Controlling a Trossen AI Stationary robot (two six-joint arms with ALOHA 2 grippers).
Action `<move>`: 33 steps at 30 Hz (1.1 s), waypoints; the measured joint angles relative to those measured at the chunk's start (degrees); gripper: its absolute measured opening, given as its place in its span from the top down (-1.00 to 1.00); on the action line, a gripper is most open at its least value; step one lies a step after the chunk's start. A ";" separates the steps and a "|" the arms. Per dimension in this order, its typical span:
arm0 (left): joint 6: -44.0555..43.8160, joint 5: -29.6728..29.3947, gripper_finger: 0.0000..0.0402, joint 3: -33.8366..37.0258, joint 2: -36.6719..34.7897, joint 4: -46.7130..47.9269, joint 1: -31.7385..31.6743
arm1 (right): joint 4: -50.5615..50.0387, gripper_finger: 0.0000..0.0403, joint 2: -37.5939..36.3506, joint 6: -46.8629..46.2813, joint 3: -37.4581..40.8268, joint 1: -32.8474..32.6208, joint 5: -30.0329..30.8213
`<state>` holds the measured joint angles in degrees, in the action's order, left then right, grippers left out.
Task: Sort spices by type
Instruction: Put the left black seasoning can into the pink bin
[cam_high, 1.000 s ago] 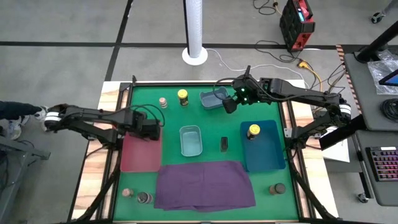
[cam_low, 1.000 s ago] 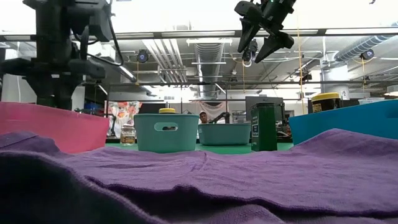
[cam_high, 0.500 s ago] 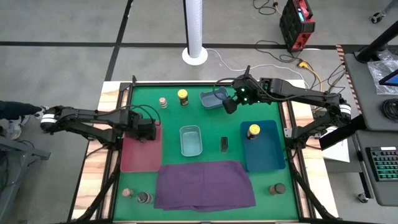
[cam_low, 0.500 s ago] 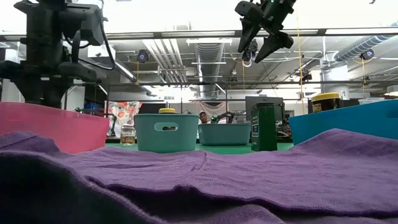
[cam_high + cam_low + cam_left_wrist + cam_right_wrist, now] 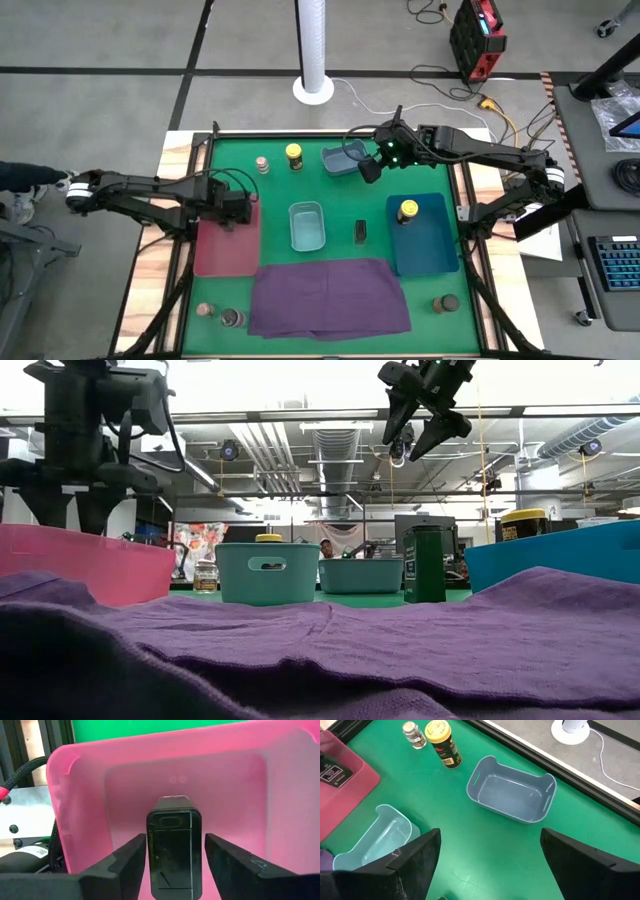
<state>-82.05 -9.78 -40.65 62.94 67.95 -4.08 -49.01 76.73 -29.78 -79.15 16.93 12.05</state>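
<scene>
My left gripper (image 5: 232, 212) points down into the pink bin (image 5: 225, 255), open. A small dark flat tin (image 5: 174, 845) sits in the bin between its fingers, with a sliver of pink showing beside one finger. My right gripper (image 5: 368, 168) hangs open and high over the green table, next to the grey-blue bin (image 5: 343, 158), holding nothing. A yellow-lidded jar (image 5: 294, 155) and a small brown-topped jar (image 5: 262, 164) stand at the far side. Another yellow-lidded jar (image 5: 408, 210) stands in the blue bin (image 5: 422, 240). A dark tin (image 5: 360, 232) stands on the table.
A teal bin (image 5: 306, 226) sits mid-table and a purple cloth (image 5: 328, 296) covers the near middle. Two jars (image 5: 205, 310) (image 5: 231, 319) stand at the near left corner and one dark-topped jar (image 5: 446, 303) at the near right.
My left gripper has opened over the pink bin: in the low view its fingers, together before, now stand apart. It has let go of the dark tin. My right arm has kept still.
</scene>
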 joint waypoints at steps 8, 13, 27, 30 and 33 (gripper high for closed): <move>0.53 0.05 0.06 -4.46 -0.09 6.68 0.00 | 0.00 -0.66 0.00 0.00 0.00 0.00 0.00; 3.86 0.22 0.06 -9.99 -0.08 8.01 0.00 | 0.00 -0.64 0.00 -0.02 0.00 0.00 0.00; 14.73 1.08 0.96 -16.21 13.01 4.30 0.20 | 0.02 -0.62 0.00 -0.28 0.00 0.00 -0.02; 16.16 1.82 0.94 -16.08 15.29 5.09 0.22 | 0.02 -0.62 0.00 -0.91 0.00 0.00 0.00; 16.74 1.84 0.97 -15.13 16.26 4.99 0.22 | 0.02 -0.63 0.00 -0.94 0.00 0.00 -0.02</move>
<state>-65.31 -7.94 -55.78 79.20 72.94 -3.86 -48.99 76.73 -30.72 -79.15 16.93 12.03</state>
